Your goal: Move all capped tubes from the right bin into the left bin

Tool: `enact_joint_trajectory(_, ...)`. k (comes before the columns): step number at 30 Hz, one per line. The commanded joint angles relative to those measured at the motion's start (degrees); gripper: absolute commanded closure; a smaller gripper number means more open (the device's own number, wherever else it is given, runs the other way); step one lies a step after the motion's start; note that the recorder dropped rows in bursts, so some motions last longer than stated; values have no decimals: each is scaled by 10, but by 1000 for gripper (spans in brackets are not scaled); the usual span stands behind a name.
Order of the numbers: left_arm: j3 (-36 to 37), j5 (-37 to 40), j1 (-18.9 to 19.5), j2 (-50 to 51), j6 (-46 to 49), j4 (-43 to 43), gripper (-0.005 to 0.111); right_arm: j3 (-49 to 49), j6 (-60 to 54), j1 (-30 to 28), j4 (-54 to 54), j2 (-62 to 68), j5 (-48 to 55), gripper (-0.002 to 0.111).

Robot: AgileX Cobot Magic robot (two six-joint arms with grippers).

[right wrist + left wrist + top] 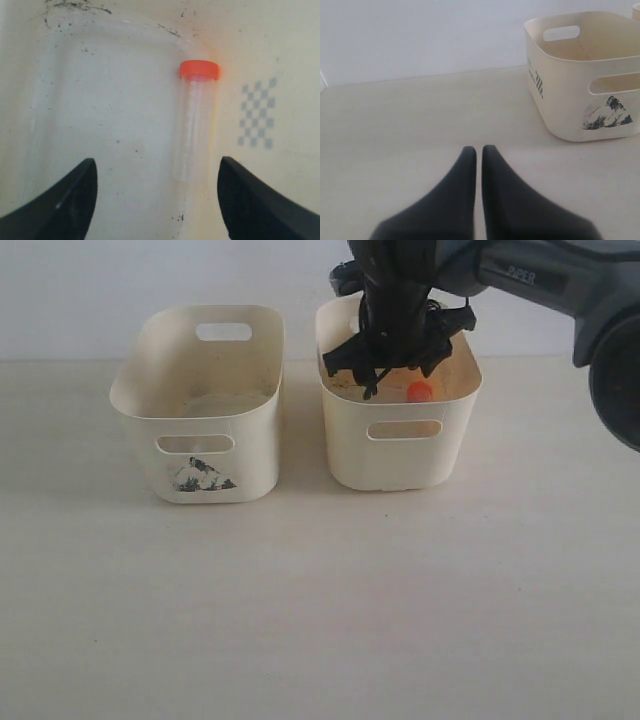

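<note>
Tabletop (320, 620) stretches pale and open in front of the two bins, with a narrow gap between them. The tight quarters are inside the right bin (400, 465), whose walls close round the right gripper (157, 165) on every side.

There are two bins, one capped tube in view, and two grippers. The left bin (250, 455), marked by a black-grey smudge on its front, stands one tub over from the right gripper, to its left in the exterior view. It also sits ahead of the left gripper (479, 150) and off to one side, well apart from it.

The right gripper is lowered into the right bin with its fingers spread wide, gripping nothing. The capped tube (192, 125) lies flat on the bin floor between those fingers. It is nearer one of them and touches neither, and its orange cap points away from the gripper. A grey chequered mark (257, 112) shows on the wall beside the tube.

The left gripper hovers over the table with its fingers drawn together to a thin slit, holding nothing.
</note>
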Motion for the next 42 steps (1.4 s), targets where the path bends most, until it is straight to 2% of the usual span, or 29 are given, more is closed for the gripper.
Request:
enact_joint_trajectory(1, -2, -9, 1, -1, -7, -4, 102, -23, 6, 2, -13, -4, 15, 43)
enact_joint_trajectory(13, -2, -9, 1, -1, -7, -4, 102, -36, 36, -1, -34, 35, 15, 43)
enact_joint_trajectory(17, -2, -9, 1, -1, -7, -4, 102, -35, 46, -1, -32, 44, 18, 55)
enact_joint_trajectory(19, -2, -9, 1, -1, -7, -4, 102, -35, 51, -1, -32, 45, 18, 46)
enact_joint_trajectory(20, -2, -9, 1, -1, -7, -4, 102, -35, 51, -1, -35, 49, 18, 35)
enact_joint_trajectory(21, -2, -9, 1, -1, -7, -4, 102, -35, 51, -1, -38, 50, 20, 34)
enact_joint_trajectory(23, -2, -9, 1, -1, -7, -4, 102, -35, 59, -1, -42, 62, 21, 37)
enact_joint_trajectory(31, -2, -9, 1, -1, -7, -4, 102, -35, 77, -5, -72, 76, 15, 37)
enact_joint_trajectory(42, -2, -9, 1, -1, -7, -4, 102, -35, 78, -34, -26, 89, 22, 37)
